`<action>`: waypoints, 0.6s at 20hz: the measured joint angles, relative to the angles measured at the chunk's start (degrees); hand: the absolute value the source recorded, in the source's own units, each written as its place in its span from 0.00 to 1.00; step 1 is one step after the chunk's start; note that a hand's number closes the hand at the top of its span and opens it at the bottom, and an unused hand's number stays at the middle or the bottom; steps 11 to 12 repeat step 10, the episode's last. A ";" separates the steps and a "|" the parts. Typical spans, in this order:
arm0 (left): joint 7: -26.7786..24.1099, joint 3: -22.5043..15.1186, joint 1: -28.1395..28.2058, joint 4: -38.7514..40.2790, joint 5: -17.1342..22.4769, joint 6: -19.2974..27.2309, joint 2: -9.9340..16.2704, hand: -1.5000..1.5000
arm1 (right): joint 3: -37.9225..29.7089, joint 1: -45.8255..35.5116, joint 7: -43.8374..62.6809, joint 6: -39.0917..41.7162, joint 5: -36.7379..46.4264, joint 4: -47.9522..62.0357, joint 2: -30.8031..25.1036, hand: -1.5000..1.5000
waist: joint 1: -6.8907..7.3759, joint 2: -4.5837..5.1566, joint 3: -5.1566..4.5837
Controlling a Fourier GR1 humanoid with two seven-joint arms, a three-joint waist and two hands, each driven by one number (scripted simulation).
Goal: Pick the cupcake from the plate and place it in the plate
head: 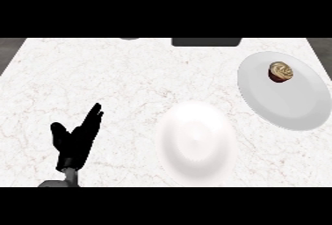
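Left hand resting lower left, fingers straight, holding nothing, cupcake on grey plate, right hand unseen

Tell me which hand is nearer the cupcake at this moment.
Left, the only one visible. The left hand rests open at the lower left, far across the counter from the cupcake on the grey plate. The right hand is out of view.

the left hand shows at the lower left, open and resting, fingers straight and pointing up, thumb apart, its grey forearm below.
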 measured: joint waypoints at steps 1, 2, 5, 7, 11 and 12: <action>0.10 0.18 0.41 -0.56 0.06 -0.30 0.33 0.50 | 0.44 0.63 -0.20 -0.27 0.35 -0.42 -0.03 0.00 | -0.06 -0.04 -0.04; 0.44 -0.08 0.57 -1.03 -0.34 0.33 -0.12 0.50 | 0.81 1.53 -0.73 -0.59 0.66 -0.71 0.03 0.00 | -0.11 -0.05 -0.08; 0.27 -0.22 0.43 -0.74 -1.05 0.72 -0.59 0.50 | 1.86 3.99 -2.24 -1.57 1.60 -1.30 0.20 0.00 | -0.26 -0.08 -0.12; 0.14 0.12 0.15 -0.14 -0.86 0.21 -0.54 0.50 | 2.12 5.35 -2.23 -1.00 1.59 -1.96 -0.76 0.00 | -0.44 -0.16 -0.12; 1.39 0.04 0.05 -0.87 -1.35 0.79 -0.97 0.50 | 2.51 7.30 -2.99 -1.59 1.54 -2.81 -0.27 0.00 | -0.49 -0.21 -0.16; 1.39 0.04 0.05 -0.87 -1.35 0.79 -0.97 0.50 | 2.51 7.30 -2.99 -1.59 1.54 -2.81 -0.27 0.00 | -0.49 -0.21 -0.16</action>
